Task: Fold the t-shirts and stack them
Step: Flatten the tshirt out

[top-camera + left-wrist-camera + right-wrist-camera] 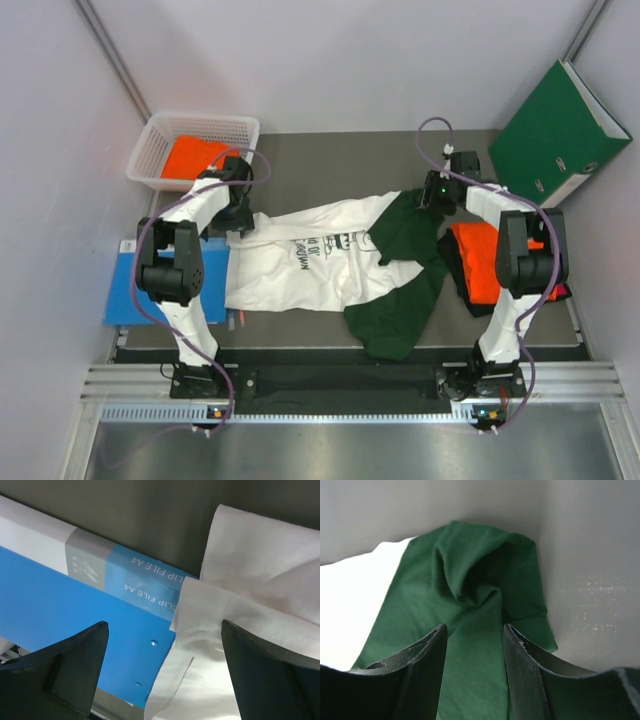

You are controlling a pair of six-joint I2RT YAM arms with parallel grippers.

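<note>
Looking down on a grey surface [330, 160] with walls on three sides. Seeing the white shirt [300, 265] lying unfolded across the middle, chest print facing up and both sleeves at the right end. Noting one green sleeve [405, 232] bunching up beside the right tool [432, 192] and a second sleeve [395, 310] trailing toward the near edge.

Hovering the left tool [238, 212] low over the shirt's left end. In its wrist view, showing that tool [162, 630] wide open, fingers [80, 660] straddling the place where the white cloth [250, 580] is overlapping a blue file [75, 610], and pinching nothing.

Setting the right tool [474, 630] down over the green sleeve [470, 585]. Showing its fingers [427, 665] standing apart with flat cloth lying in the gap and a twisted fold rising just beyond the tips. Not pressing the cloth, as far as can be seen.

Finding, right of the white shirt, a folded orange shirt [480, 262] resting on a black shirt [452, 272], both partly hidden by the right arm. Finding a second orange shirt [195, 155] sitting inside a white basket [200, 122] at the far left. Spotting a green binder [555, 135] leaning in the far right corner, close behind the folded orange shirt.
</note>
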